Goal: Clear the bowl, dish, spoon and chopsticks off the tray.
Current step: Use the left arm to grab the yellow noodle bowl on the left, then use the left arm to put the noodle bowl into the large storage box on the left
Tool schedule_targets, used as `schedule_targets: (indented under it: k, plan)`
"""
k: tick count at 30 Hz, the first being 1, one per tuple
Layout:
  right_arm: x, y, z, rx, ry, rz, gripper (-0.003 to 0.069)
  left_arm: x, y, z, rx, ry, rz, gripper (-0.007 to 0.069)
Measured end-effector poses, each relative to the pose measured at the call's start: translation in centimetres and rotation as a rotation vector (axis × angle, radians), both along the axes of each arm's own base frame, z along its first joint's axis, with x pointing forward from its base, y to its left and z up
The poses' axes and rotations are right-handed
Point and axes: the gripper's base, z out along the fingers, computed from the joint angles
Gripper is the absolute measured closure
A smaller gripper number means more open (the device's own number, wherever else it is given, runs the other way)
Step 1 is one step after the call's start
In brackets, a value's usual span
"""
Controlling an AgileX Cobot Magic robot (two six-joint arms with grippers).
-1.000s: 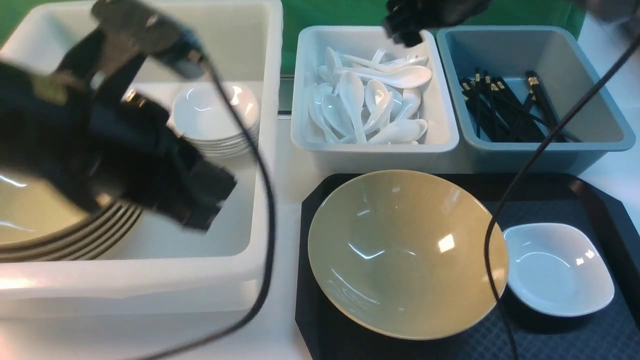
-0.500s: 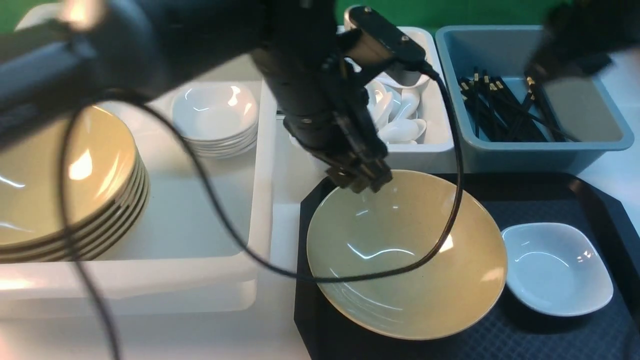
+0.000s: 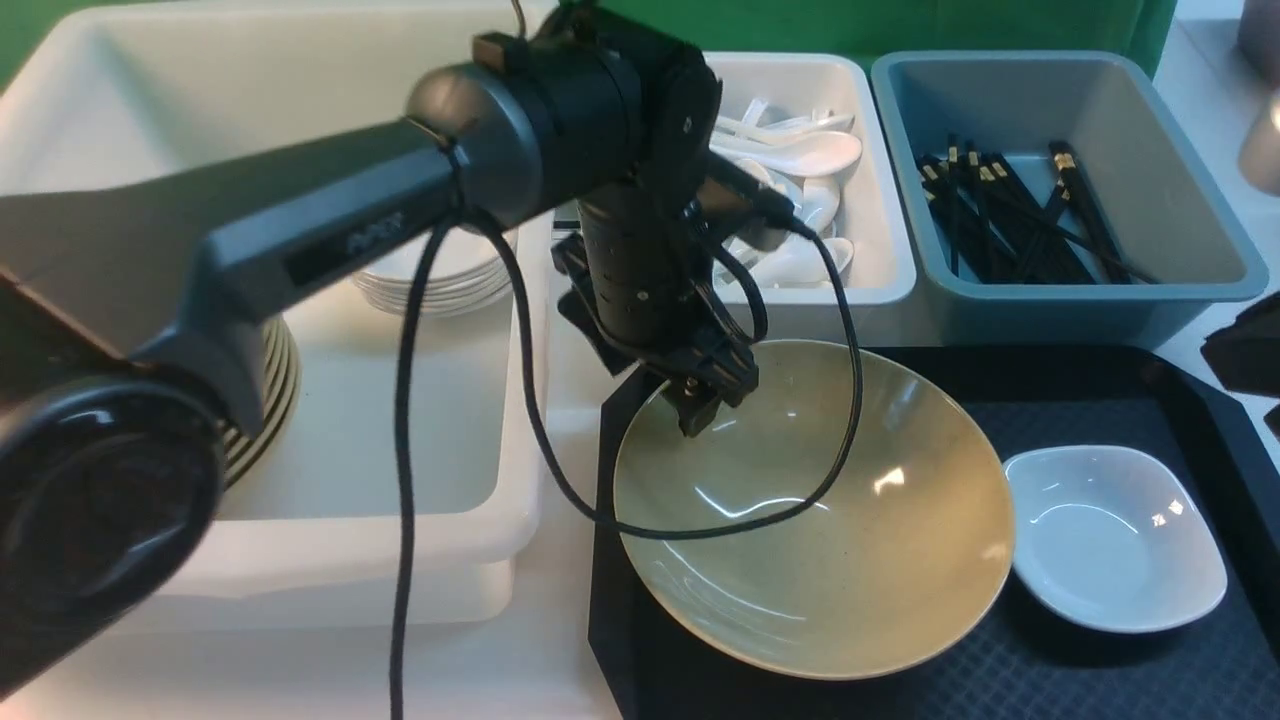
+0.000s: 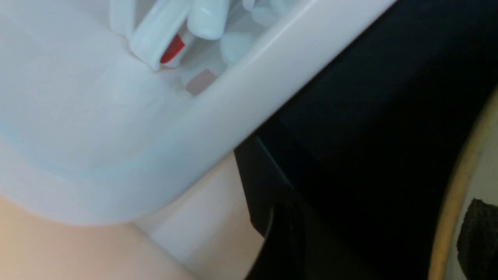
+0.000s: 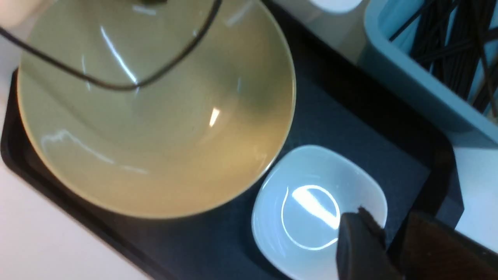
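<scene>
On the black rectangular plastic tray (image 3: 1090,400), toward its left end, sits the large glossy mustard-yellow bowl (image 3: 830,540). The small glossy white rounded-square dish (image 3: 1115,540) lies just beside it, toward the tray's right end. I have the left gripper (image 3: 697,405) at the bowl's rim nearest the tray's far-left corner. Its jaws are spread, one finger (image 4: 477,233) inside the rim and the other outside, not pinching it. I see the right gripper (image 5: 389,233) above the dish's edge by the tray's right rim, jaws a narrow gap apart with nothing clamped. Beyond the tray's far edge, a white tub (image 3: 850,315) holds glossy white soup spoons (image 3: 810,155) and a grey-blue bin (image 3: 1080,310) holds thin black chopsticks (image 3: 1010,220).
</scene>
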Motion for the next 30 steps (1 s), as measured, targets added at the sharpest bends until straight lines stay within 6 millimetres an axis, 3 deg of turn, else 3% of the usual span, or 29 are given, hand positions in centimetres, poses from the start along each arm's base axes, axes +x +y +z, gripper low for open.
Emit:
schedule_targets:
  k: [2,5,6,10,14,18,21,23,26,27,30]
  plan:
    - [0.0,0.0,0.0,0.002,-0.005,0.000,0.0456,0.0,-0.1,-0.3,-0.005,0.012,0.003,0.0223]
    - [0.0,0.0,0.1,0.006,-0.009,0.001,0.0456,-0.3,-0.5,-0.4,-0.044,0.041,0.013,0.0482]
    - [0.0,0.1,0.1,0.008,-0.008,0.001,0.0455,-0.3,-0.5,-0.2,-0.054,0.044,0.017,0.0517]
    - [0.0,0.2,0.1,0.021,-0.009,0.009,0.0455,-1.3,-0.3,2.7,-0.125,0.041,0.022,0.0596]
    - [-0.1,1.1,0.3,0.092,-0.014,0.089,0.0478,-2.7,1.6,8.6,-0.205,-0.054,0.014,0.0615]
    - [0.0,2.9,1.6,0.189,-0.032,0.248,0.0573,-3.8,7.5,15.5,-0.346,-0.143,0.129,0.0617]
    - [0.2,4.4,3.0,0.229,-0.067,0.345,0.0619,-4.8,11.7,18.7,-0.421,-0.196,0.223,0.0617]
    - [0.2,6.8,4.8,0.252,-0.107,0.469,0.0624,-6.4,17.6,21.2,-0.476,-0.269,0.383,0.0619]
    - [0.0,8.7,5.8,0.261,-0.130,0.557,0.0624,-7.9,22.3,22.1,-0.489,-0.319,0.533,0.0619]
    - [-0.1,10.1,6.2,0.260,-0.143,0.622,0.0624,-9.3,26.0,22.2,-0.491,-0.356,0.676,0.0619]
    - [-0.3,12.4,6.5,0.252,-0.148,0.718,0.0624,-11.6,31.0,21.9,-0.512,-0.422,0.902,0.0619]
